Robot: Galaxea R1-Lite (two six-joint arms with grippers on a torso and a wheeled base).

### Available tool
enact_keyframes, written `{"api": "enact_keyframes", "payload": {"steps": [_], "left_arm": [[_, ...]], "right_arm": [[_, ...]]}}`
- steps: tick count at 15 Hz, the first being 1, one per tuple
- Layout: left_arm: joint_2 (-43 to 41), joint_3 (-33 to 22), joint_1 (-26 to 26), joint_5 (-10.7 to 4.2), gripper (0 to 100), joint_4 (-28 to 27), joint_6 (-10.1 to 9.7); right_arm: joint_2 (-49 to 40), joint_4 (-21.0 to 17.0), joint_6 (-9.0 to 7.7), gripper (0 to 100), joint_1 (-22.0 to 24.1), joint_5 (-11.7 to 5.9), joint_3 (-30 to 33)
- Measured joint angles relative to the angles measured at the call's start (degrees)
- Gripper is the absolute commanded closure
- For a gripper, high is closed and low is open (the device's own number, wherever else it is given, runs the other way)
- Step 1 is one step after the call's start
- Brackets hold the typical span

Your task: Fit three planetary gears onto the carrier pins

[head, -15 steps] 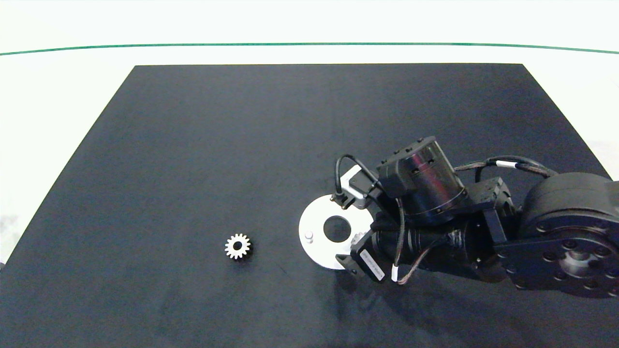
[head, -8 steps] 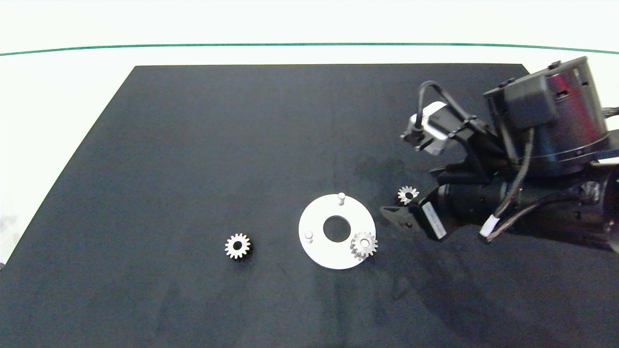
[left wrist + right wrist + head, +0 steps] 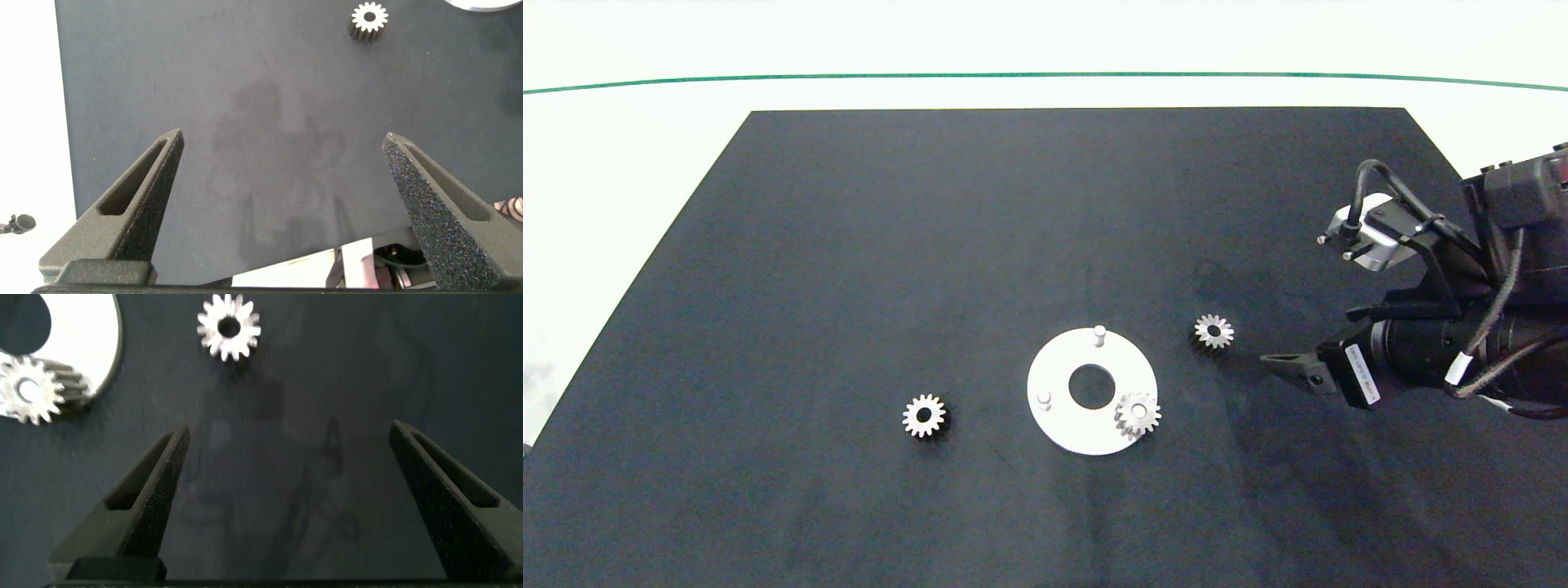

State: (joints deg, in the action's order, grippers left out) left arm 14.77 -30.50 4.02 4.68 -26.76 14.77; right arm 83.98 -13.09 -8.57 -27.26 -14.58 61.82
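Note:
The white ring-shaped disc [image 3: 1063, 412] lies on the black mat with three short white pins. One silvery gear [image 3: 1138, 413] [image 3: 29, 389] sits on the pin at the disc's front right. The back pin [image 3: 1099, 333] and the left pin [image 3: 1044, 399] are bare. A second gear [image 3: 1214, 331] [image 3: 229, 327] lies flat on the mat right of the disc. A third gear [image 3: 924, 416] [image 3: 369, 17] lies left of the disc. My right gripper [image 3: 1278, 364] [image 3: 286, 457] hangs open, empty, just right of the second gear. My left gripper [image 3: 282, 175] is open and empty, out of the head view.
The black mat [image 3: 931, 245] covers most of the white table, whose bare margin runs along the left and far sides. A green line [image 3: 849, 78] crosses the table's far side.
My right arm has drawn back to the right from over the disc, leaving one gear on the front-right pin. The second gear, hidden before, now shows beside the disc.

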Motion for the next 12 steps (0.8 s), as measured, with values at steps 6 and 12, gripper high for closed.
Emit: {"api": "enact_keyframes", "payload": {"steps": [6,12], "left_arm": [[0.07,0.00,0.09,0.11,0,0.02,0.00],[0.07,-0.23,0.18,0.09,0,0.02,0.00]], "right_arm": [[4.08,4.58,0.02,0,-0.71,3.73,0.22],[10.03,9.62,0.72,0,-0.63,3.75,0.33]]}}
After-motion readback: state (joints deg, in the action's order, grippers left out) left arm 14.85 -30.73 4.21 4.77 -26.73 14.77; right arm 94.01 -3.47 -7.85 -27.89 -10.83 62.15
